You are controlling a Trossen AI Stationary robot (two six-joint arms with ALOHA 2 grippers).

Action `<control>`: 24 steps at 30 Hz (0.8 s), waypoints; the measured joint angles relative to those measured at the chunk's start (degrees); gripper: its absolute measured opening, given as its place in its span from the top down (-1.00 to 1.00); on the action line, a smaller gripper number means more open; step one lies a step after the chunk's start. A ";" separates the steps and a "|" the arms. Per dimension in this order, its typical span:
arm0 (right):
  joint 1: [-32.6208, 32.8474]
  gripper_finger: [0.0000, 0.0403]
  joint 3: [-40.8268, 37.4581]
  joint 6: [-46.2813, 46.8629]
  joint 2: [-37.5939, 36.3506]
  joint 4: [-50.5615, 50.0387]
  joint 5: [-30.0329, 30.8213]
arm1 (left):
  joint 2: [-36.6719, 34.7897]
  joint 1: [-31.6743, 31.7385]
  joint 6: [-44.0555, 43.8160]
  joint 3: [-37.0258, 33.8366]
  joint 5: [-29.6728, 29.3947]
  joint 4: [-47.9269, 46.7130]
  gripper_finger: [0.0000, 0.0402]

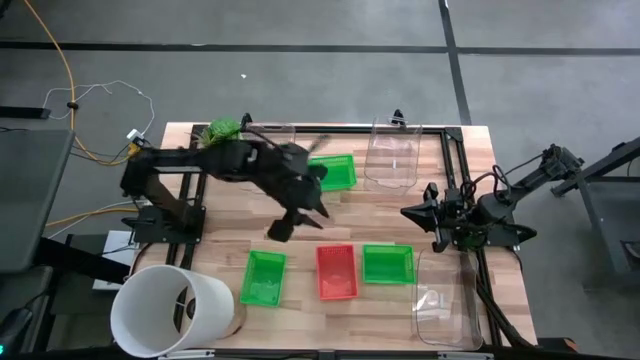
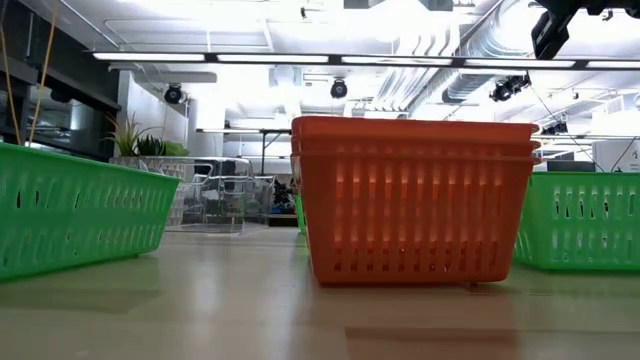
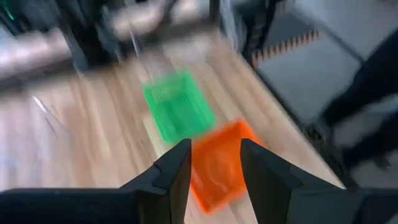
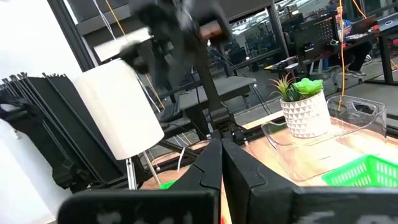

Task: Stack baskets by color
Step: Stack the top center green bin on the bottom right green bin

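A red basket stack rests on its base near the table's front edge, with nested rims showing in the low view. Green baskets lie on either side of it, and a third green basket sits farther back. My left gripper hangs open above the table's middle, with nothing between its fingers. In its wrist view the red stack and a green basket lie far below. My right gripper waits shut at the right edge.
A white lamp stands at the front left corner. Clear plastic bins sit at the back and the front right. A potted plant stands at the back left. Bare wood lies between the far green basket and the front row.
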 joint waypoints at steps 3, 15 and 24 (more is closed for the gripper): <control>0.00 1.00 0.00 0.00 -0.02 0.17 -0.39 | -3.16 0.26 -1.00 0.02 -0.64 2.29 0.42; 0.00 1.00 0.00 0.53 0.00 0.07 -1.91 | -17.79 0.42 -10.73 -19.62 -4.77 27.12 0.61; 0.02 1.00 0.00 0.16 0.00 0.26 -2.28 | -35.78 -2.17 -24.85 -54.67 -13.18 60.23 0.66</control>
